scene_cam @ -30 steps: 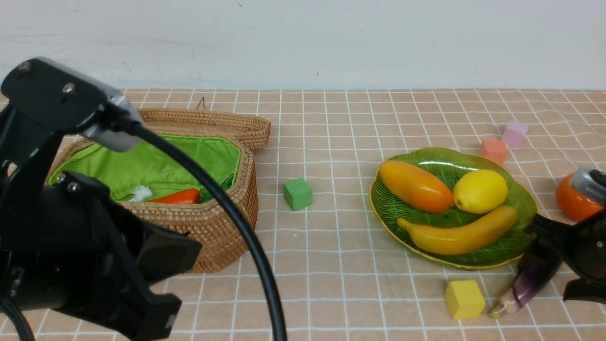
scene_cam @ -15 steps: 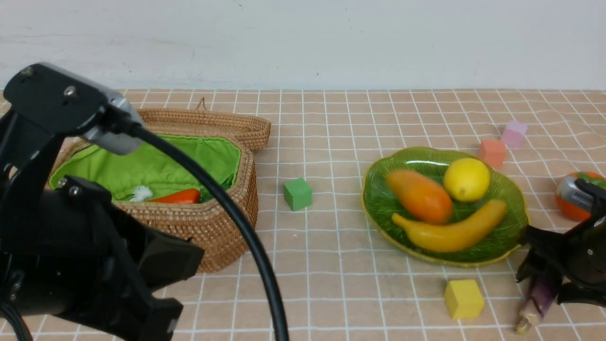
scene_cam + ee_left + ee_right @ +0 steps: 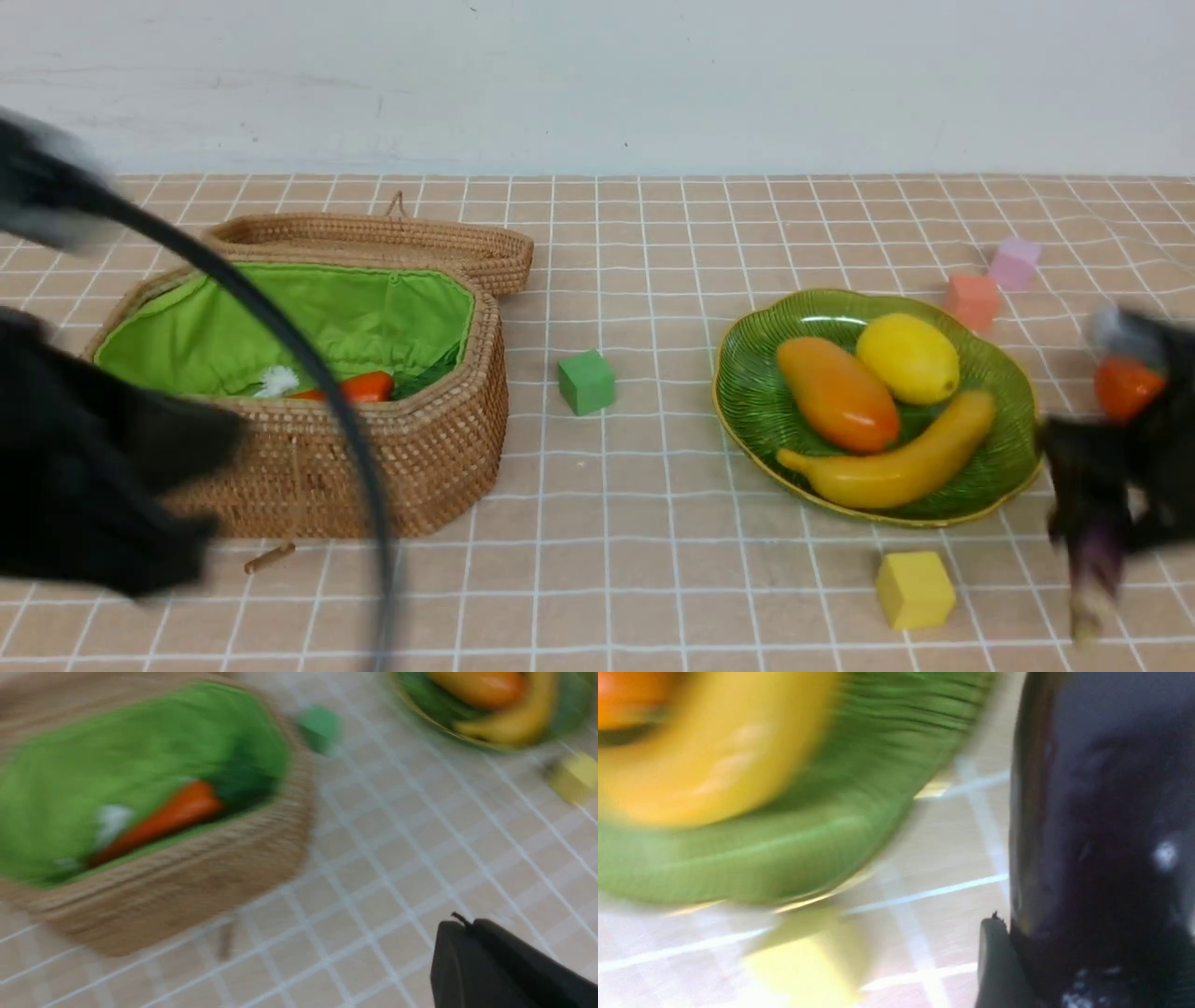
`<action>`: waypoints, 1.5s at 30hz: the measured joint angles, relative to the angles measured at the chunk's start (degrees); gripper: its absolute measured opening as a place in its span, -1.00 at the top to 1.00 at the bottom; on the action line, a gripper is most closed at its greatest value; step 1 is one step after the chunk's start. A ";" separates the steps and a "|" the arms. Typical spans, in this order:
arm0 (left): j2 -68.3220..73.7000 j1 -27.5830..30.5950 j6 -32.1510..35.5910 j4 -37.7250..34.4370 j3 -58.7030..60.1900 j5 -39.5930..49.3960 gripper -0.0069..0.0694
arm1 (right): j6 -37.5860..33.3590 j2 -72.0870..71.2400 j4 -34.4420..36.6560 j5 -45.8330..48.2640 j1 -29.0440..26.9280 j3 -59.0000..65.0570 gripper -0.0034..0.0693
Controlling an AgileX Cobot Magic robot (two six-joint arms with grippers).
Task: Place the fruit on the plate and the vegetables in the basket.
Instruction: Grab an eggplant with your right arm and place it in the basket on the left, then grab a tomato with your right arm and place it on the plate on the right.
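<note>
The wicker basket (image 3: 420, 467) stands open at the left, with the red chili (image 3: 359, 385) on its green lining; the gourd shows beside the chili. The green plate (image 3: 756, 392) holds the mango (image 3: 837, 394), lemon (image 3: 907, 358) and banana (image 3: 887, 467). The persimmon (image 3: 1125, 387) sits right of the plate, partly behind my right arm. My right gripper (image 3: 1088, 509), blurred, is shut on the dark purple eggplant (image 3: 1092, 569), which hangs pale end down beside the plate's right edge; it fills the right third of the right wrist view (image 3: 1101, 812). My left gripper (image 3: 460, 924) is shut and empty, in front of the basket.
A green cube (image 3: 586, 381) lies between basket and plate. A yellow cube (image 3: 915, 588) lies in front of the plate. An orange cube (image 3: 971, 299) and a purple cube (image 3: 1014, 263) lie behind it. A small brown stick (image 3: 269, 557) lies at the basket's front.
My right gripper has lifted the eggplant, which now hangs upright. The plate has slid a little to the left. My left arm has swung left, uncovering the basket.
</note>
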 joint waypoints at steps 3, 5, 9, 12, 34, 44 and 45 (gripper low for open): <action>-2.72 0.00 -7.31 6.12 0.00 3.39 0.82 | -7.55 0.00 5.57 0.63 7.25 -9.84 -0.09; -4.47 0.00 -9.91 7.89 0.00 6.07 0.82 | -14.03 2.01 10.31 0.13 13.88 -16.68 -0.09; -5.97 0.00 -11.00 8.13 0.00 9.05 0.82 | -26.38 12.24 17.75 -1.46 27.89 -35.90 -0.09; -6.04 0.00 -10.53 7.14 0.00 9.31 0.82 | -32.68 21.19 18.44 -1.84 33.76 -48.82 -0.09; -5.87 0.00 6.24 -6.77 0.00 1.50 0.81 | -16.05 31.36 -8.29 18.29 31.86 -79.71 0.06; -5.35 0.00 16.96 -16.68 0.72 -3.20 0.81 | 1.07 12.33 -15.70 18.03 4.54 -43.78 0.64; -5.35 0.00 17.10 -16.62 0.72 -3.24 0.81 | 2.15 11.93 -14.98 17.55 1.35 -40.50 0.55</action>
